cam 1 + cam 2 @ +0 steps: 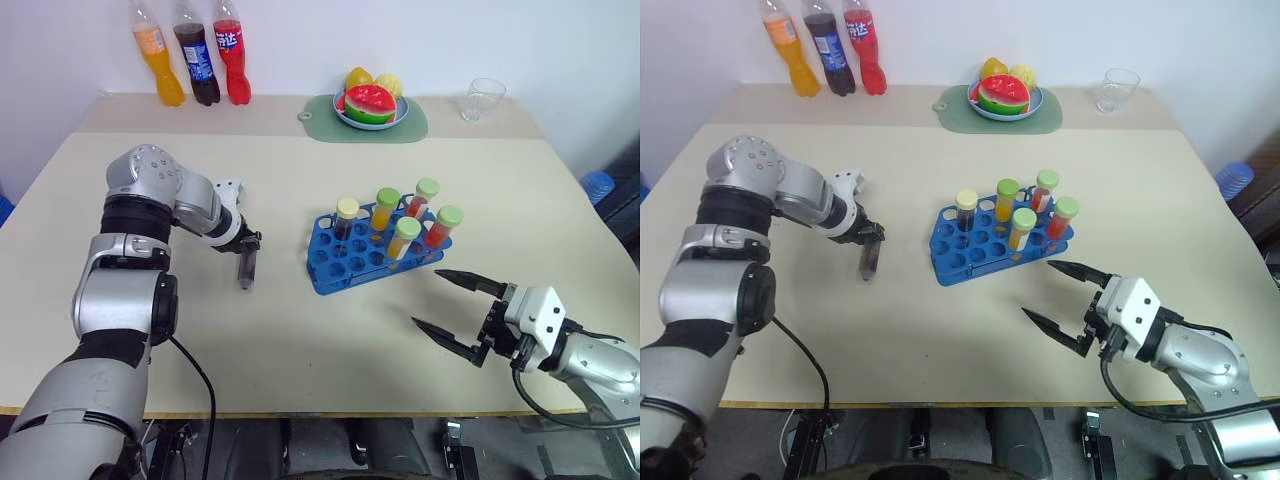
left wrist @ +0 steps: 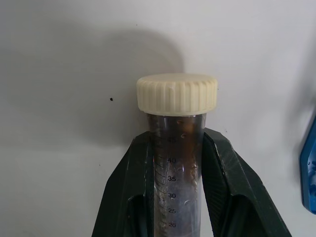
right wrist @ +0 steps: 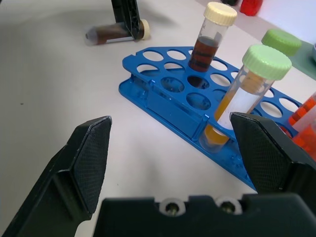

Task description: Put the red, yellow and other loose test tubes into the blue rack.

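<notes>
The left gripper (image 2: 177,163) is clamping its two black fingers around a clear plastic test tube of dark brown liquid with a cream ribbed cap (image 2: 176,95), gripping the barrel just below the cap. From the head camera the tube is lying flat on the pale beige tabletop (image 1: 300,330), well to the left of the blue plastic rack (image 1: 345,268), and the gripper is pointing steeply down onto it. The rack is already carrying five capped tubes: one dark with a cream cap (image 1: 346,215), two yellow-orange with green caps (image 1: 386,206) and two red with green caps (image 1: 446,224); the front left holes are sitting free. The right gripper (image 1: 452,310) is hovering open and empty, just in front of the rack's right end. So this looks like the last loose tube, and the pick-up is the step in hand. To do it well, I reckon the lift wants to go straight up first, so the tube's tail is not dragging across the table, then the wrist should be turning the tube upright, cap on top, before travelling right. The grip is sitting near the cap, so the long barrel may be swinging; slow is wise. A near, free hole is the safest target, well away from the standing tubes.
</notes>
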Motion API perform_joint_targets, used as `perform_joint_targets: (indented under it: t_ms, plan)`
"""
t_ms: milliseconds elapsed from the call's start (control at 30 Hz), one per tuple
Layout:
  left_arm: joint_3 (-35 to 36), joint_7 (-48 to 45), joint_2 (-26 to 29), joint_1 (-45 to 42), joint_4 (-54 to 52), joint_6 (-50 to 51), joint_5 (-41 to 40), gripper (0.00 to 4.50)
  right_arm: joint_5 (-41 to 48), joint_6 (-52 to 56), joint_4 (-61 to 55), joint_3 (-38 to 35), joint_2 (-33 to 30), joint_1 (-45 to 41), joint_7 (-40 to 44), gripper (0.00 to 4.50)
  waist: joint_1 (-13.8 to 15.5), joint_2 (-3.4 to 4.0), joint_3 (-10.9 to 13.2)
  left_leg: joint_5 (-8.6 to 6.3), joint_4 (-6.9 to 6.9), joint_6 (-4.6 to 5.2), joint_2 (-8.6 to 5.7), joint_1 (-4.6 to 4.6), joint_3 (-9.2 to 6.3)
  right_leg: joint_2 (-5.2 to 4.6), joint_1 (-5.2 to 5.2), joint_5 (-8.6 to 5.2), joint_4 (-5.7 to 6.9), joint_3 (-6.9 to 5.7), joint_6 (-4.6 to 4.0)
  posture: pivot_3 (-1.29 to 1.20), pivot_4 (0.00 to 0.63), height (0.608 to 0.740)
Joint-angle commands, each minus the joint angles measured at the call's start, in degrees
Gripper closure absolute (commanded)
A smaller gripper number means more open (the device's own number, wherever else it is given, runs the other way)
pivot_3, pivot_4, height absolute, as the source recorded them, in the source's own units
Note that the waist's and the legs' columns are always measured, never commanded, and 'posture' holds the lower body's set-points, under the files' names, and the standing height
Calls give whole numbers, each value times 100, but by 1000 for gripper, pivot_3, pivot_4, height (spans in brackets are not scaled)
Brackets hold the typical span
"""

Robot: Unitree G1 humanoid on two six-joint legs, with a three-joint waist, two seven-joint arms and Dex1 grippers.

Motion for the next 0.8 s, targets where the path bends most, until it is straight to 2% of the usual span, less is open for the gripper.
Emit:
perform_joint_targets:
  t_ms: [33,67,133,200,267,333,400,533,600,800]
  plan:
    - [168,-700,241,608,-1507,-22,-377,3772,-66,-169,-181,-137,88,22,-66,258,-26,1,0,0,-2,-1,0,0,1,-1,-2,0,1,1,0,0,150,740]
    - [9,-1697,492,1060,-2576,-652,-390,3772,-83,-182,-154,-126,120,-5,-95,258,-37,2,0,1,-5,-4,2,-1,1,-1,-5,0,2,2,0,0,150,740]
    - [-158,-3254,810,1754,-3948,-1712,-312,3772,-112,-209,-110,-115,164,-42,-125,258,-41,3,2,11,-13,-21,6,-2,1,-2,-17,0,10,9,-1,0,150,740]
    - [-159,-4748,1097,2423,-4525,-2894,-49,3772,-165,-231,-85,-77,216,-85,-171,258,0,2,3,25,-14,-49,7,-6,4,-3,-22,0,13,5,-4,0,150,740]
    - [-171,-6110,1331,2953,-4676,-4044,298,3772,-237,-262,-52,-32,278,-139,-232,258,-1,8,-1,28,-12,-54,6,-8,8,-7,-20,2,8,-1,-9,0,150,740]
    - [-226,-6993,1331,3208,-4654,-5036,646,3772,-286,-281,-24,-14,338,-183,-280,258,4,8,-1,26,-13,-51,5,-5,8,-10,-17,3,6,-2,-12,0,150,740]
    - [-221,-7545,1104,3323,-4548,-6115,1027,3772,-322,-293,9,-13,373,-219,-308,258,28,6,0,26,-10,-50,4,-8,4,-13,-16,5,3,-6,-15,0,150,740]
    - [-449,-8483,619,3202,-4031,-7357,1538,3772,-415,-311,55,-16,426,-261,-382,258,109,7,-1,20,-2,-37,-6,-13,2,-18,-12,5,-3,-3,-15,0,150,740]
    - [-377,-8611,242,3051,-3789,-7519,1467,3772,-460,-329,67,-14,457,-255,-424,258,135,6,-1,19,-1,-32,-12,-15,0,-18,-11,5,-5,-4,-14,0,150,740]
    - [-402,-9115,-383,2827,-3319,-7775,1523,3772,-552,-339,-21,-60,568,-133,-561,258,118,5,0,14,6,-20,-21,-18,-6,-20,-7,3,-6,-1,-8,0,150,740]
